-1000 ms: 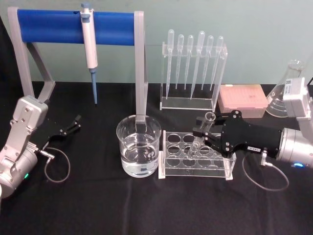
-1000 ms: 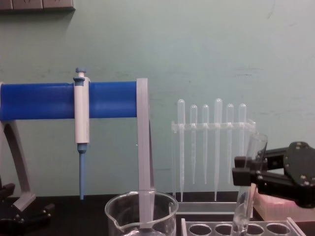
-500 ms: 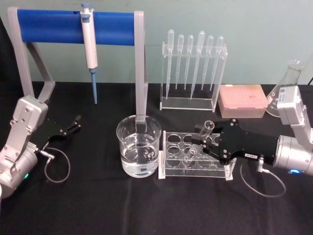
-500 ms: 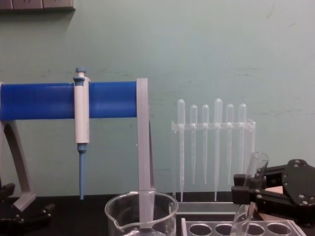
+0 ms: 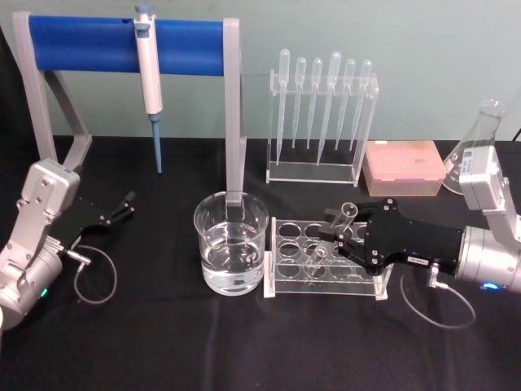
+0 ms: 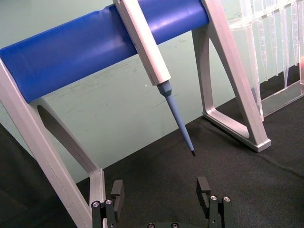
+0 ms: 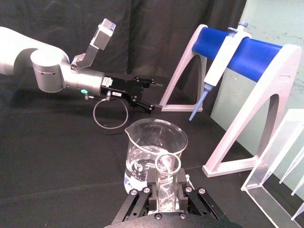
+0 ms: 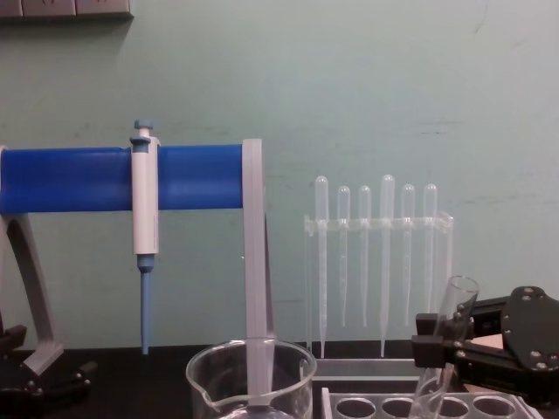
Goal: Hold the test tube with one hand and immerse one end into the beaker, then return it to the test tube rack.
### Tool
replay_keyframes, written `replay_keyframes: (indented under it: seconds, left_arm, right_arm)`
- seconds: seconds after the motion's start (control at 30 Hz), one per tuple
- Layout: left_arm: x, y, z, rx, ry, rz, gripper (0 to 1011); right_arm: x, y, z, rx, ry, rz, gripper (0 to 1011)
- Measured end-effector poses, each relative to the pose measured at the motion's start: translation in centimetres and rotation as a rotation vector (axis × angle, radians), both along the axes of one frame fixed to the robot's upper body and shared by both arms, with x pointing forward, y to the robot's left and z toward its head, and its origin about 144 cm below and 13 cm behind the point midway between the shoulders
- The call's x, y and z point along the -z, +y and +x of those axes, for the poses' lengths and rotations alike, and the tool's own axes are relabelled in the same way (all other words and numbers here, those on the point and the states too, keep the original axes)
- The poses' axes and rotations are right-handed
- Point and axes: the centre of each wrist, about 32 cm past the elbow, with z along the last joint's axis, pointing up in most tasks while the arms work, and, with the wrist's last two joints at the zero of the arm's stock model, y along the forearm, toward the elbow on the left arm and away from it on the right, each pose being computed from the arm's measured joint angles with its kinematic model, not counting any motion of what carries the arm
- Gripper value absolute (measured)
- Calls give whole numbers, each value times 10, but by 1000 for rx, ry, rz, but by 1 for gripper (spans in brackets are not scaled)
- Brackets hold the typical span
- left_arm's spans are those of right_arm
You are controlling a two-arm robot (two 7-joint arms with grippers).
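Test tube (image 5: 332, 233), tilted, apparently entering the rack (image 5: 326, 259); right wrist view shows jaws gripping.

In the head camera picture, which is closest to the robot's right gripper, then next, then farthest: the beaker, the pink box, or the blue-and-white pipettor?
From the right gripper:
1. Pink box, just behind it on the right.
2. Beaker, to its left, past the rack.
3. Pipettor, hanging far back left.
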Motion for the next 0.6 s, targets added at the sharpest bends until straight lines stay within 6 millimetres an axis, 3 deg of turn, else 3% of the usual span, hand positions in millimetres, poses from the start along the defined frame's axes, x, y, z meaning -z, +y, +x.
replay_keyframes:
  seconds: [0.23,0.6]
  left_arm:
    - [0,0,0,0,0,0,1000]
    - [0,0,0,0,0,0,1000]
  right_arm:
    - [0,0,0,1,0,1,267]
    - [-1,0,0,1,0,2,607]
